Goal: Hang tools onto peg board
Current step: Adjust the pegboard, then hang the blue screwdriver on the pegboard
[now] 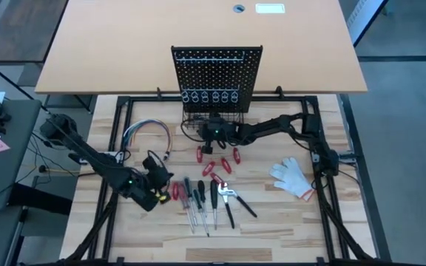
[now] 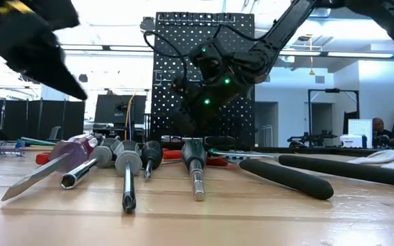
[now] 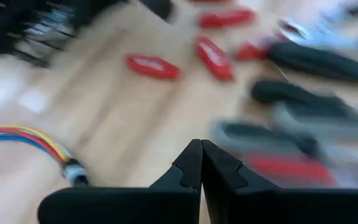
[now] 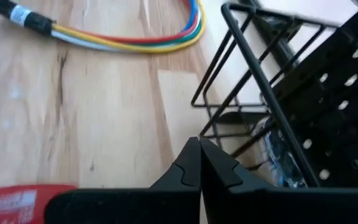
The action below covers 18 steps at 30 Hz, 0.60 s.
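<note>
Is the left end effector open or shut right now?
Shut. In the left wrist view the left end effector has its two dark fingers pressed together with nothing between them, above the tools on the table.

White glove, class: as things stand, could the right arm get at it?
Probably yes. The white glove lies alone on the right arm's side; the right gripper, fingers shut, sits by the peg board.
</note>
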Each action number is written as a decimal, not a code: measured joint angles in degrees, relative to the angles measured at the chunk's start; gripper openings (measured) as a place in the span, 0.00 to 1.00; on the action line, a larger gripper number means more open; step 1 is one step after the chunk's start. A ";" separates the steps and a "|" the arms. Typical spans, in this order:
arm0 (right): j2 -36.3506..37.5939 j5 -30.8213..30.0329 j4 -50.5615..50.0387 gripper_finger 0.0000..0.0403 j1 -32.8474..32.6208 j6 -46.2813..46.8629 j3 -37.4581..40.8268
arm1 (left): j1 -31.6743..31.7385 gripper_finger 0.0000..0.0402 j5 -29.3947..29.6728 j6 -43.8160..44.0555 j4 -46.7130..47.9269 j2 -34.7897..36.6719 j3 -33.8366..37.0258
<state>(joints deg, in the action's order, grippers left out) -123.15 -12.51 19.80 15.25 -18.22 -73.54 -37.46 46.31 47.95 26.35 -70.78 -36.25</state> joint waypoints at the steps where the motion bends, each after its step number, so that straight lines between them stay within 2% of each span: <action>1: 0.00 -0.02 -0.26 0.00 0.13 -0.20 -0.06 | -1.32 0.00 -1.60 -0.04 0.08 0.86 0.01; 6: 0.00 -0.16 -0.27 0.00 -0.12 -1.55 -0.19 | -5.87 0.03 -11.38 6.53 1.86 2.35 0.02; 12: 1.61 -1.11 0.21 0.01 -3.04 -4.69 -0.32 | -7.20 0.21 -21.22 14.99 6.98 2.33 -0.02; 14: 3.06 -1.09 -0.23 0.04 -4.13 -5.58 -0.39 | -7.02 0.28 -23.74 17.52 11.10 2.33 -0.01; 18: 5.81 0.03 -1.86 0.17 -5.85 -5.90 -0.32 | -5.39 0.39 -25.30 23.40 19.05 2.35 0.00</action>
<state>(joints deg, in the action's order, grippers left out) -117.34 -12.49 17.94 9.41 -24.12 -73.86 -42.85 21.02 71.35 45.40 -68.42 -36.25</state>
